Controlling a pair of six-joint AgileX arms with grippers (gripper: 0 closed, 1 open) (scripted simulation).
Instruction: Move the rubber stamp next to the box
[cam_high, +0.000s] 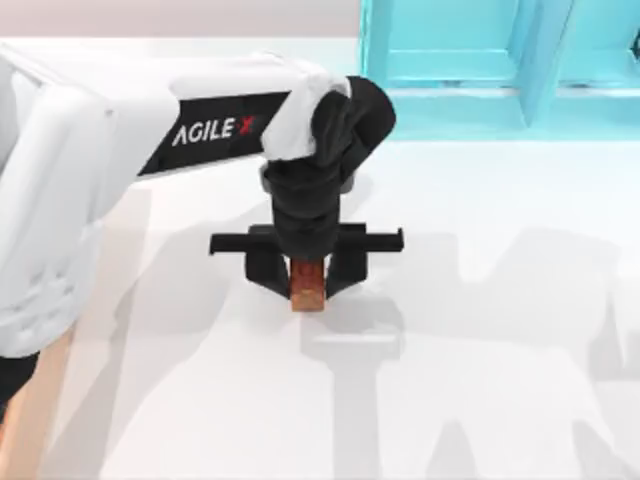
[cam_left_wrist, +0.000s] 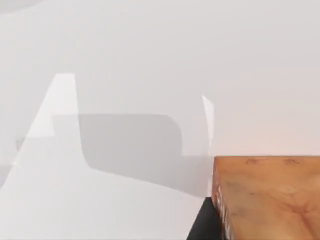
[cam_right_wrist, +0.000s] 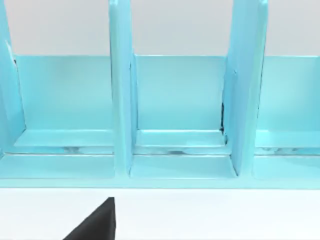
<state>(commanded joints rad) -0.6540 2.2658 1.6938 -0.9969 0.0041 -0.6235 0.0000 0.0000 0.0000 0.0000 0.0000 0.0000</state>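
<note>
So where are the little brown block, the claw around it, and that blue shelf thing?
rubber stamp (cam_high: 309, 288): top view, its top face.
left gripper (cam_high: 306, 268): top view, between its fingers.
turquoise frame (cam_right_wrist: 122, 100): right wrist view, a divider.

My left arm (cam_high: 150, 130) reaches over mid-table, its gripper (cam_high: 308, 272) pointing down, jaws closed in.

Setting: a rendered simulation test bench, not a lived-in room. Evidence: a plain white table (cam_high: 480, 380) with flat, textureless surface and hard-edged shadows; a turquoise shelf-like frame (cam_high: 500, 60) of uniform colour at the far edge; a white AgileX-labelled arm (cam_high: 150, 130).
</note>
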